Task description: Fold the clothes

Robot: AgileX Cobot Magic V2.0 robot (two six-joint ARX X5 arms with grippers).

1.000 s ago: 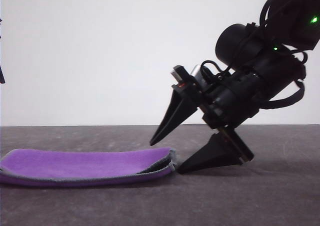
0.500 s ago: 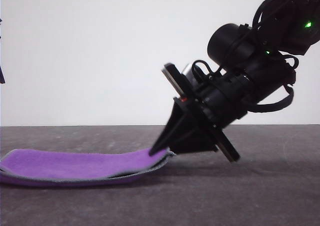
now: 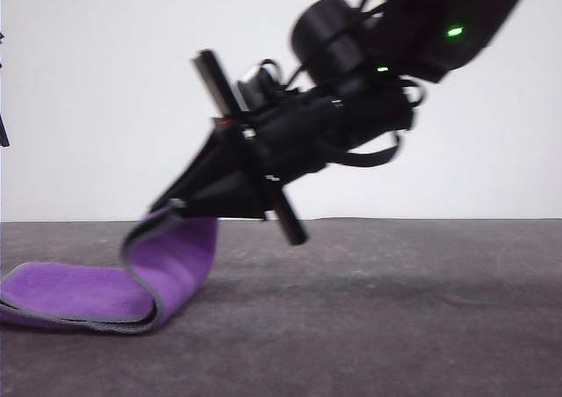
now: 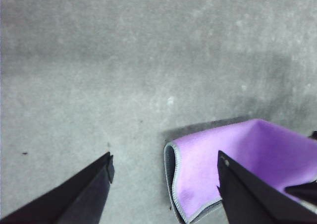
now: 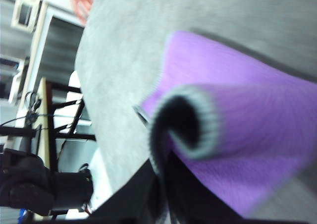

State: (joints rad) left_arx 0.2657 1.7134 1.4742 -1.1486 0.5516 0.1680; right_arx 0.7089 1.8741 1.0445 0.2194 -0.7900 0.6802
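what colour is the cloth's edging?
Light grey, along the cloth rim; clearest in the left wrist view.

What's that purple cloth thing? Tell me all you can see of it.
The cloth is small, thick and fuzzy-looking, bright purple on the showing face with light grey stitched edging. Most of it lies flat on the grey table. Its right edge is pinched in the right claw and lifted, curling over toward the left in a loop.
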